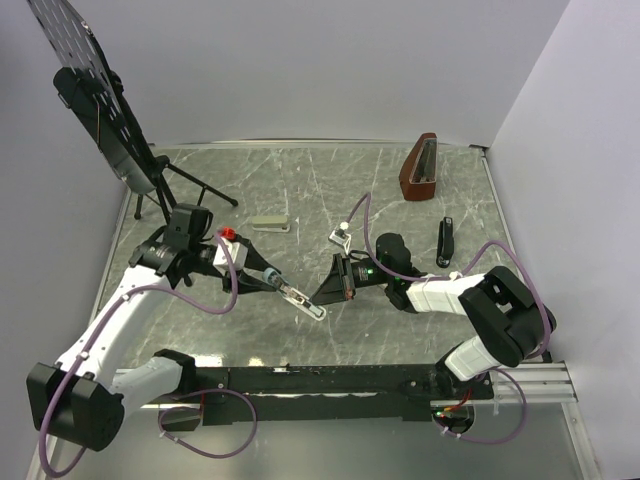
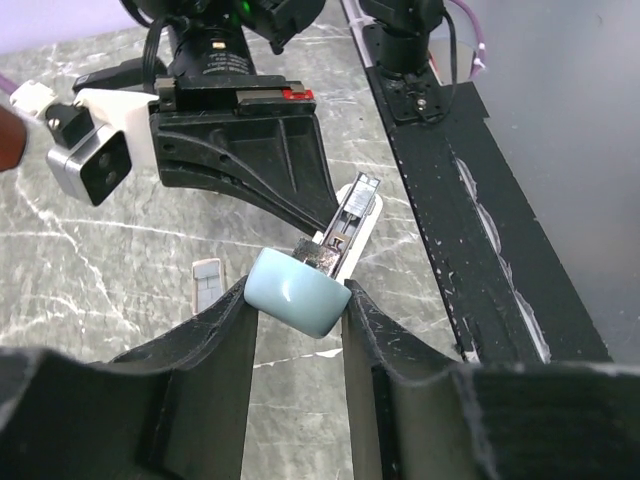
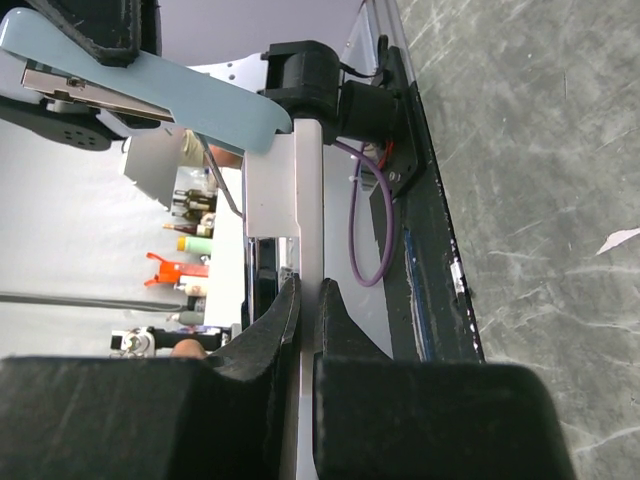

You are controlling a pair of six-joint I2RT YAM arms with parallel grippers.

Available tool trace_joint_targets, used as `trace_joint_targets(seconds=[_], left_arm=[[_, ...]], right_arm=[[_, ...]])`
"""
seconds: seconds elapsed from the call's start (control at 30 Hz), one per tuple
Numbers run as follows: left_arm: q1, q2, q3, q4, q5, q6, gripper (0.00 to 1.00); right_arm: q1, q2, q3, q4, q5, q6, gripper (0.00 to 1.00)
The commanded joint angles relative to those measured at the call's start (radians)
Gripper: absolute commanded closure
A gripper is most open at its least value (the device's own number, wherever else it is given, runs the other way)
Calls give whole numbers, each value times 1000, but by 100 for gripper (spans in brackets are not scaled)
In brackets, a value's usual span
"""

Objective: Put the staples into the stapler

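Two robot arms reach in from the near edge of a grey marbled tabletop (image 1: 300,180) and meet near its middle at a pale blue stapler (image 1: 300,297), which is hinged open. The left gripper (image 2: 300,295) clasps the rounded blue end of the stapler's top arm, one finger pressed against each side. From there a silvery rail (image 2: 345,225) runs away toward the other arm. The right gripper (image 3: 308,288) stands narrow, pinching the stapler's white base between its fingers.

The blue end hides the near part of the rail. A strip of metal staples sits in the rail. The stapler's tip is held clear of the tabletop.

Just beyond the stapler, a small whitish box (image 2: 207,283) lies flat. Farther back lies a flat grey-green object (image 1: 269,224). A black stapler (image 1: 445,242) lies well apart to the right, with neither gripper near it. A brown wedge-shaped object (image 1: 420,168) stands by the far edge.
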Motion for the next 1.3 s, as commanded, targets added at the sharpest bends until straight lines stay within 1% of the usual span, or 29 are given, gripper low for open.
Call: trace_joint_targets(seconds=[0.0, 0.03, 0.07, 0.1, 0.13, 0.17, 0.2, 0.27, 0.33, 0.37, 0.4, 0.53, 0.57, 0.63, 0.77, 0.9, 0.97, 1.1, 1.2, 1.27], left_arm=[[-12, 24, 44, -109, 98, 148, 79], [-17, 25, 43, -108, 93, 143, 85], [-35, 27, 41, -98, 82, 131, 89], [-48, 27, 38, -66, 67, 87, 92], [-61, 25, 29, -45, 28, 61, 99], [-89, 21, 25, -25, 7, 36, 99], [-97, 18, 18, -7, -11, -8, 99], [-121, 2, 2, 47, -56, -47, 99], [-146, -10, -14, 119, -97, -132, 99], [-176, -15, -15, 129, -150, -150, 99], [-190, -15, -14, 133, -169, -165, 99], [-249, 4, 5, 129, -240, -188, 99], [-284, 14, 8, 136, -278, -205, 99], [-319, 31, 24, 132, -315, -209, 99], [-397, 100, 72, 81, -387, -205, 99], [-471, 146, 115, 57, -457, -205, 99], [-517, 171, 136, 52, -487, -211, 97], [-565, 211, 164, 35, -527, -217, 94], [-603, 235, 167, 34, -576, -232, 86], [-628, 252, 170, 31, -611, -243, 84]], right_arm=[[-8, -13, 57, 44, -2, -1, 100], [-8, -13, 59, 41, -2, -3, 100], [-10, -10, 59, 37, -1, -3, 100], [-7, -8, 60, 41, -1, 2, 100], [-7, -5, 62, 43, -1, 3, 100], [-7, 1, 62, 43, 1, 5, 100], [-7, 6, 62, 43, 2, 8, 100], [-7, 18, 65, 41, 4, 10, 100], [-8, 26, 68, 38, 6, 11, 100], [-7, 32, 70, 35, 6, 13, 100], [-7, 36, 71, 37, 6, 14, 100], [-7, 43, 80, 21, 10, 10, 100], [-7, 44, 85, 8, 12, 7, 100], [-7, 46, 86, 4, 13, 5, 100], [-8, 41, 83, -2, 21, -1, 100], [-7, 32, 86, -48, 29, -29, 100], [-7, 26, 91, -66, 35, -39, 100], [-7, 18, 96, -101, 45, -65, 100], [-5, 7, 99, -140, 59, -93, 100], [-5, 1, 103, -170, 68, -118, 100]])
